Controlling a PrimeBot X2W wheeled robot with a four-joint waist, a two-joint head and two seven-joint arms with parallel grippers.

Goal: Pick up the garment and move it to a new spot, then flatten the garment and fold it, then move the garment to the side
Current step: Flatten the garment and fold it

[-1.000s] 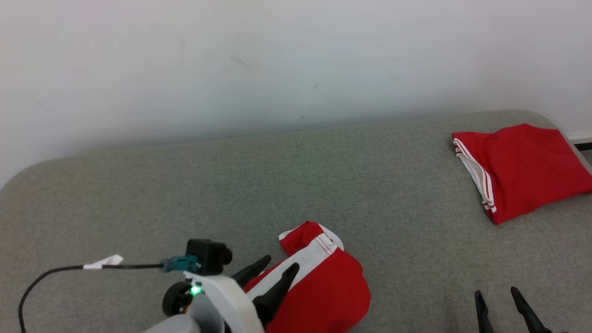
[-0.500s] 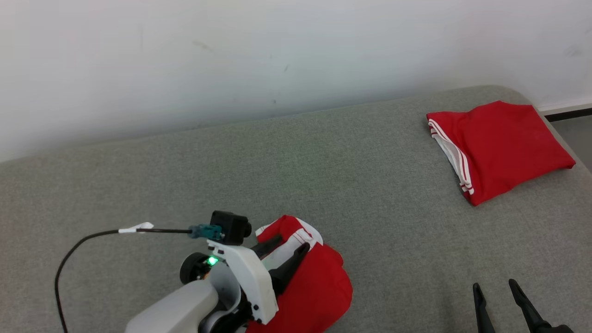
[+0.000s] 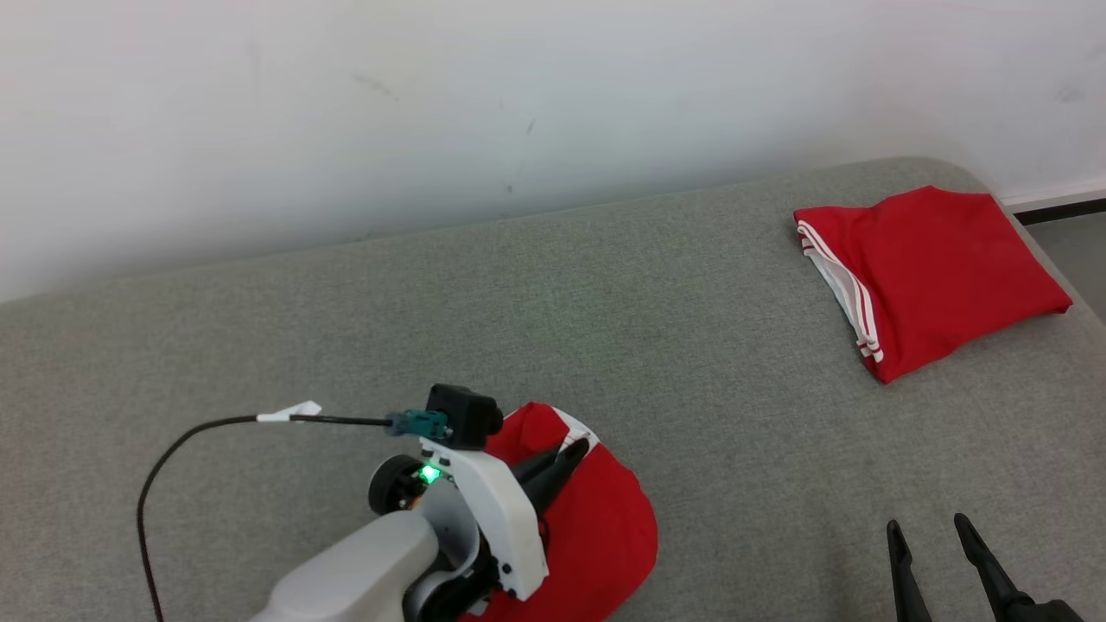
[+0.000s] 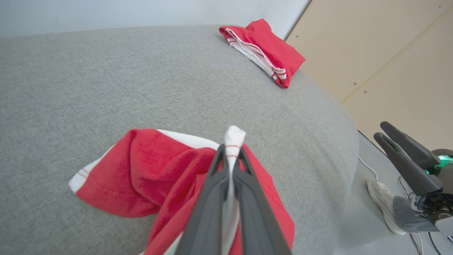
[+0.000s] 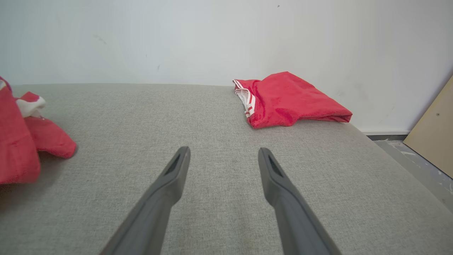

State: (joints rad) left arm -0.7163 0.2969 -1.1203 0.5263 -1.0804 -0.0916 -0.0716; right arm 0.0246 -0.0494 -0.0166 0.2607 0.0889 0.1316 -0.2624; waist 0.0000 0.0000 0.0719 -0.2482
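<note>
At the lower left of the head view a black cable (image 3: 173, 441) trails across the grey padded surface (image 3: 346, 345) to the left arm. The left gripper (image 3: 568, 453) has its two dark fingers pinched together on a white-striped fold of the crumpled red garment (image 3: 605, 527), which lies bunched at the lower middle of the frame. At the lower right the right gripper (image 3: 926, 523) hovers over the padding with its fingers spread and nothing between them, and a second red garment (image 3: 933, 276), folded, lies at the upper right near the wall (image 3: 553, 104).
</note>
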